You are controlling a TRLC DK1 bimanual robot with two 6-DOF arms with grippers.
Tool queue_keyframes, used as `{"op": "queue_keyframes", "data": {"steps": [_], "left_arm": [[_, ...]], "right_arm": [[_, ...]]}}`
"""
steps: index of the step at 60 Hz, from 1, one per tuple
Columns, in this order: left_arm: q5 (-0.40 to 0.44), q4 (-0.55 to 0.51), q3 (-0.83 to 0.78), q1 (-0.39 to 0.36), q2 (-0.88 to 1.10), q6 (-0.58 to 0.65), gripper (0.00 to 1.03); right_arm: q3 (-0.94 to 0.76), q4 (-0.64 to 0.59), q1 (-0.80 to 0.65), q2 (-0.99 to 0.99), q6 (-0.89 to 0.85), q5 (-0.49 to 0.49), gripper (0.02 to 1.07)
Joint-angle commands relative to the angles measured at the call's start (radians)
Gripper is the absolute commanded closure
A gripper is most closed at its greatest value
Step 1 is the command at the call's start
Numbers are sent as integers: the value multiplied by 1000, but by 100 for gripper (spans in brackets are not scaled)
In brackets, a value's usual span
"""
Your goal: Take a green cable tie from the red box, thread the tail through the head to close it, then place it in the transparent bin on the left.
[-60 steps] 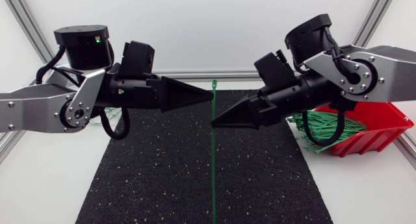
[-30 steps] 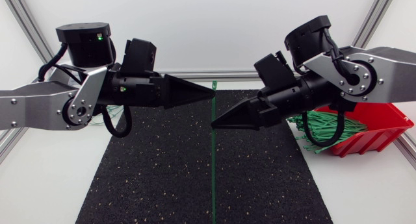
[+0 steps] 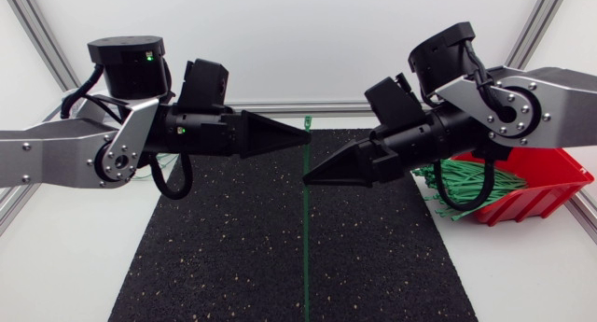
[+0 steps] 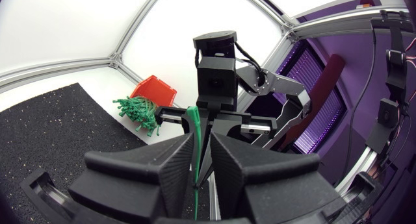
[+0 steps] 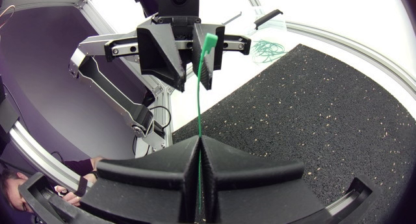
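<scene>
Black speckled mat [image 3: 233,257] on white table [image 3: 522,275] — right gripper [image 3: 307,180] tight on green cable tie [image 3: 306,252], left gripper [image 3: 306,133] agape around it.

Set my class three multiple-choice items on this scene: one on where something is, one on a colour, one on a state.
1. Where does the red box stand?
A) at the far left
B) mid-mat
C) at the right, behind the right arm

2. What colour is the cable tie held over the mat?
A) red
B) green
C) white

3. How is the right gripper?
A) shut on the cable tie
B) wide open, empty
C) shut on the red box

Key: 1 C, the head view shows it there. 2 B, it is green in every view. 3 A, the right wrist view shows it closed with the tie rising from it.
</scene>
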Motion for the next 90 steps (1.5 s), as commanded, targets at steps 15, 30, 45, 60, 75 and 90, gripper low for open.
{"op": "queue_keyframes", "data": {"steps": [15, 30, 45, 60, 75, 90], "left_arm": [[-11, 0, 29, -15, 13, -27, 84], [-11, 0, 30, 2, 9, -29, 84], [-11, 0, 32, 8, 4, -32, 84], [-13, 0, 33, 6, 4, -33, 98], [-31, 0, 32, 8, 6, -33, 99], [-43, -28, 49, 20, 6, -84, 99]], "right_arm": [[-25, -5, 6, -16, -12, -10, 101], [-27, -2, 5, -19, -14, -10, 101], [-31, -5, 2, -22, -17, -10, 101], [-31, -5, -1, -22, -19, -10, 101], [-31, -5, -3, -22, -19, -10, 101], [-36, 7, -6, -24, -19, -10, 99]]}}
